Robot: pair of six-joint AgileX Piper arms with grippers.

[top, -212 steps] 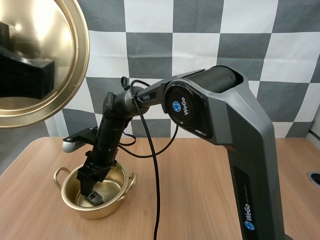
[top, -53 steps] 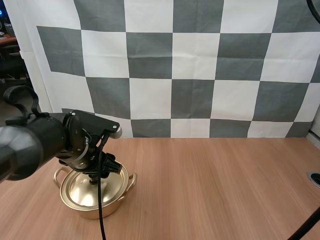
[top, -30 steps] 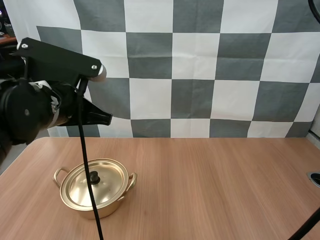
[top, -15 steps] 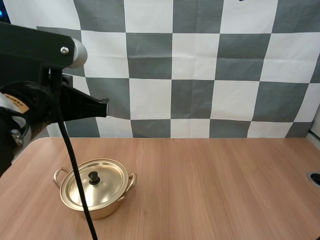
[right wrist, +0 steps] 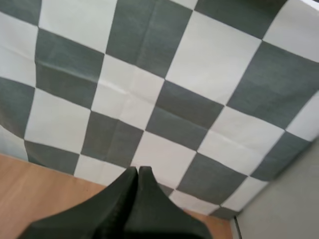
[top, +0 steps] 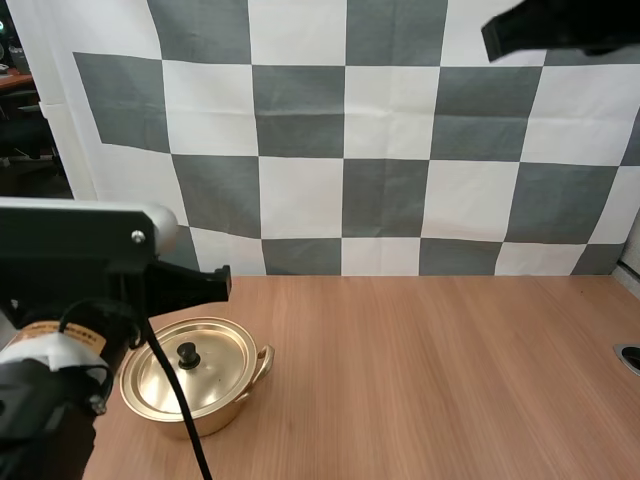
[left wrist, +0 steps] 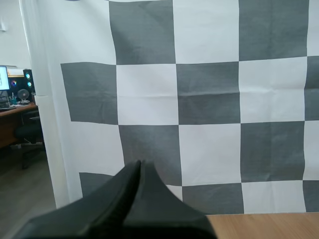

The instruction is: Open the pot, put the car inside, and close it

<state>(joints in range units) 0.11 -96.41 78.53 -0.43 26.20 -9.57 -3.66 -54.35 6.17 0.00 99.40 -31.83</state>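
The gold pot (top: pixel 190 400) stands on the table's left side with its lid (top: pixel 205 368) on, black knob (top: pixel 187 352) up. The lid hides the pot's inside. My left gripper (top: pixel 222 282) hangs above and in front of the pot, well clear of the knob, pointing right; in the left wrist view its fingers (left wrist: pixel 130 184) lie together as one dark wedge holding nothing. A dark part of my right arm (top: pixel 555 28) reaches in high over the table's right side. My right gripper (right wrist: pixel 137 170) is shut on nothing, facing the backdrop above the table's far edge.
The wooden table (top: pixel 450 380) stretches bare to the right of the pot. A small round fitting (top: pixel 630 357) sits at its right edge. My left arm's bulky body (top: pixel 60 330) fills the near left corner beside the pot.
My left arm, after leaving the lid on the pot, has drawn back and dropped lower beside it. My right arm has come into sight high at the right, its gripper now shut.
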